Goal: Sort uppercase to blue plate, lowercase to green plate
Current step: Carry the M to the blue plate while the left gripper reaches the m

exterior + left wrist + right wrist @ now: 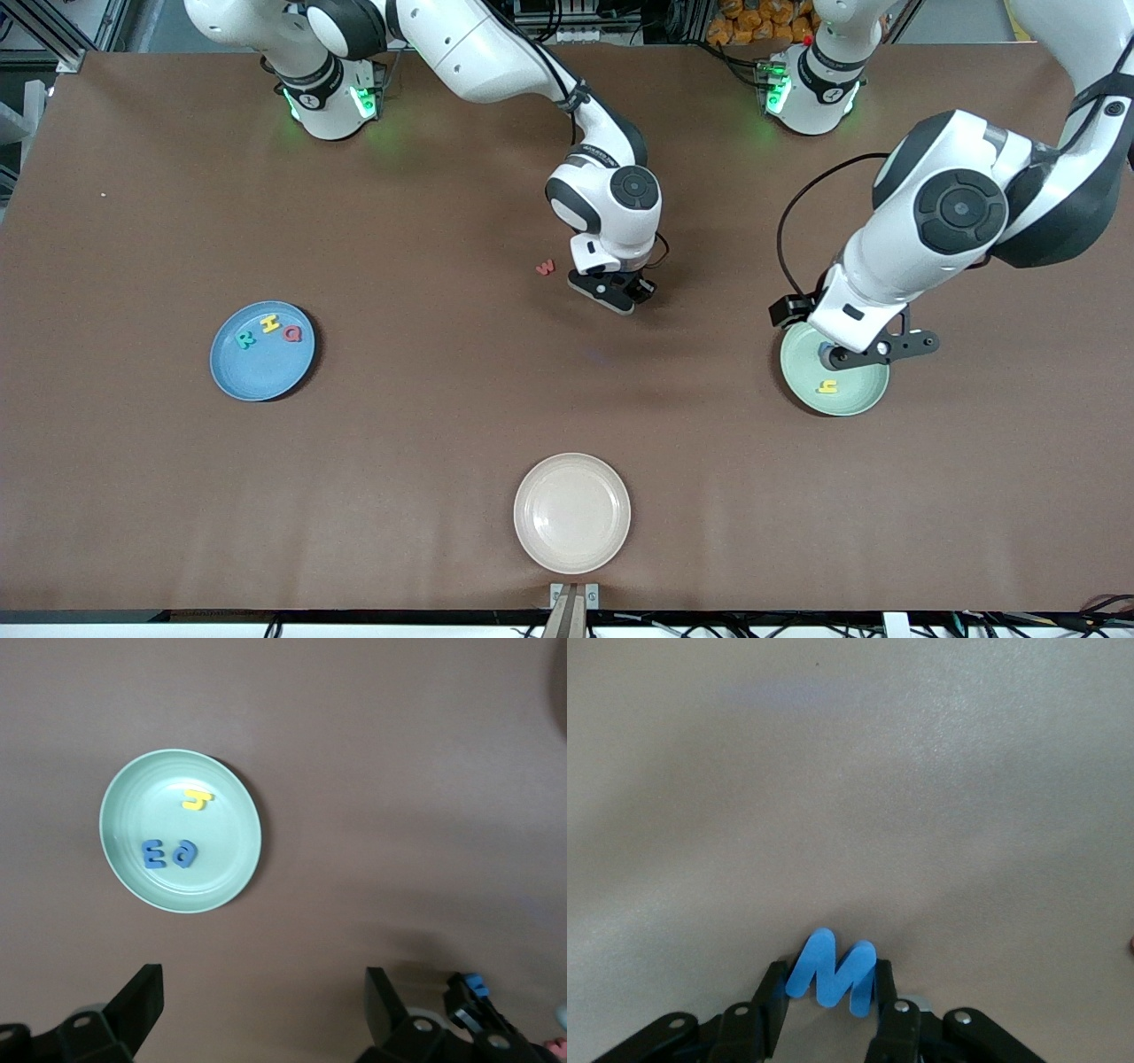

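I see a plain brown table [443,221]. The blue plate [262,351] is light blue, carrying a teal R [246,339], yellow H [269,322] and red Q [293,333]. The green plate [181,830] is pale mint, holding a yellow letter [196,799] and two blue ones [170,853]. The blue W [831,974] is bright blue, the small w [545,267] red, the third plate [572,512] cream.

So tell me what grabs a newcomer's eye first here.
The right gripper in mid-table, fingers closed on the blue W, beside the red w on the cloth. Then the left gripper open above the green plate, which holds three letters. The blue plate has R, H, Q.
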Robot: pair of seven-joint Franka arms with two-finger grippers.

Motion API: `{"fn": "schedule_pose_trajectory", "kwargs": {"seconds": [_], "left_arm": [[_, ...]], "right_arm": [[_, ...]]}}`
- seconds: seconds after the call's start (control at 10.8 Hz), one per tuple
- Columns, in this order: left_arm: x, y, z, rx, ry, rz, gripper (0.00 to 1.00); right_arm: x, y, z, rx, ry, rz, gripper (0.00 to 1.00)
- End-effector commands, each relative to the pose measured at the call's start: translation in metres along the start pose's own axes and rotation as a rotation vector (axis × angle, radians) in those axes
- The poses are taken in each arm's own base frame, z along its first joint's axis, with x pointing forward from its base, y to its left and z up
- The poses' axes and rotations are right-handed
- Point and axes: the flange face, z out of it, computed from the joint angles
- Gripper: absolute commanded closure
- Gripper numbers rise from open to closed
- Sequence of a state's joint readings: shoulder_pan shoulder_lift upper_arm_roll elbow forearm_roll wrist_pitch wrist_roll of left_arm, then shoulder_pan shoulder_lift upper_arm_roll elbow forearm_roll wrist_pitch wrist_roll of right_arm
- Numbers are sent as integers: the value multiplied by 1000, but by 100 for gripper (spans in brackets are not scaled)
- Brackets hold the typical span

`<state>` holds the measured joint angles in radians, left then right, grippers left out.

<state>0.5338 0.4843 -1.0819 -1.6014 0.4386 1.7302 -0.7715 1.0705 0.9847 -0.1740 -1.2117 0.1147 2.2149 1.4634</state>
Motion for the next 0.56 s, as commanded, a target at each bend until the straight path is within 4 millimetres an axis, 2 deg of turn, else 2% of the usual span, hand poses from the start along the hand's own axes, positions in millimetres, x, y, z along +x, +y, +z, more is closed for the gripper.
{"fn": "schedule_pose_trajectory", "kwargs": {"seconds": [0.0, 0.46], "left_arm": [[-8, 7, -14, -18, -6, -15, 0], [-9, 10, -13, -47, -32, -30, 0]], "right_arm": [[0, -5, 5, 9, 17, 1, 73], [13, -5, -10, 8, 3, -3, 74]]}}
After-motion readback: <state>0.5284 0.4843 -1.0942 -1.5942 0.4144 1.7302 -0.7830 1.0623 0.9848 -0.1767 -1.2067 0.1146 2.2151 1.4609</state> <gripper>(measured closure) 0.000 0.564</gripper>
